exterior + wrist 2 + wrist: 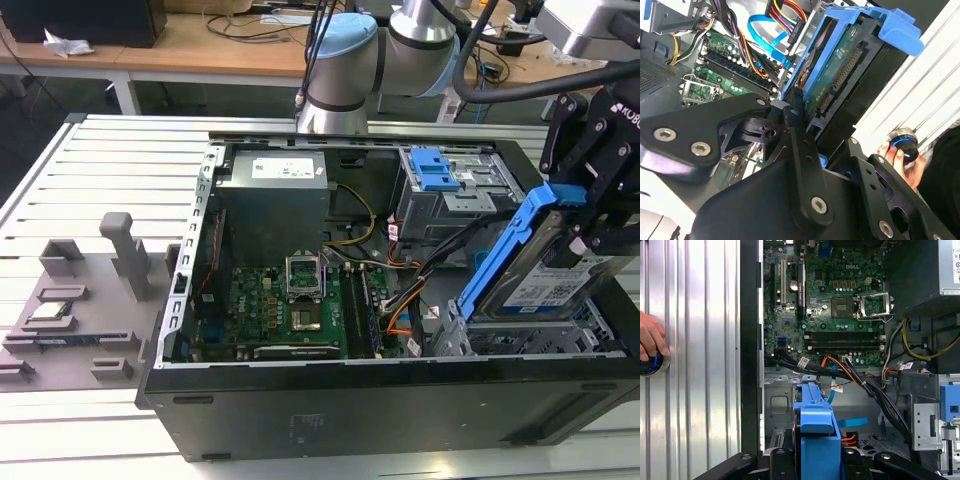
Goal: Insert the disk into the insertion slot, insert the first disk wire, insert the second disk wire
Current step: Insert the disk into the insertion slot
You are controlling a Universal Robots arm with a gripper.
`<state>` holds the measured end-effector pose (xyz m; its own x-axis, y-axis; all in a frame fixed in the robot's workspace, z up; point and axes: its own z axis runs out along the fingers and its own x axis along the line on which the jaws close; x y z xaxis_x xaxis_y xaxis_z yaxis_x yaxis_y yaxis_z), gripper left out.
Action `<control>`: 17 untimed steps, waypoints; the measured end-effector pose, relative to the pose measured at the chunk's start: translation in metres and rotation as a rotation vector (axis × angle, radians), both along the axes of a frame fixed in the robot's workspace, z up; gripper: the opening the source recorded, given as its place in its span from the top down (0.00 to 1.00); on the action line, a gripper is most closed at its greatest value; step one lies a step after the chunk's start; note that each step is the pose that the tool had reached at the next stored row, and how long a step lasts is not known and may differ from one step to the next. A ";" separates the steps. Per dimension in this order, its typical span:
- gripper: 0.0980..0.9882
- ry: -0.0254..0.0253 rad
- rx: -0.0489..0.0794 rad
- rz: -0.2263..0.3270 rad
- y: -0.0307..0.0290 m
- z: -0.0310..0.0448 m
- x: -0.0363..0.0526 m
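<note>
Fingers (582,238): we see them clamped on the disk (540,275).
Disk: tilted over the insertion slot (458,338).
Advice: we should level it before pushing.

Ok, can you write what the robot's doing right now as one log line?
hand: shut on disk | disk: tilted over insertion slot, not seated | disk connectors: no wires

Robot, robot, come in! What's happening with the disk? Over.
Copy: gripper shut on the disk, tilted over the insertion slot, not seated. Black cables beside it.
</note>
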<state>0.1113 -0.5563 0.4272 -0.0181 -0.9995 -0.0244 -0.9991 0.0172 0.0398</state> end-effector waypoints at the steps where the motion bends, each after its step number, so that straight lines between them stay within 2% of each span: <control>1: 0.70 0.0000 0.001 0.000 0.0000 -0.0007 0.0000; 10: 0.70 0.0001 0.000 0.000 0.0000 -0.0030 0.0000; 17: 0.70 0.0001 0.000 0.000 0.0000 -0.0101 0.0000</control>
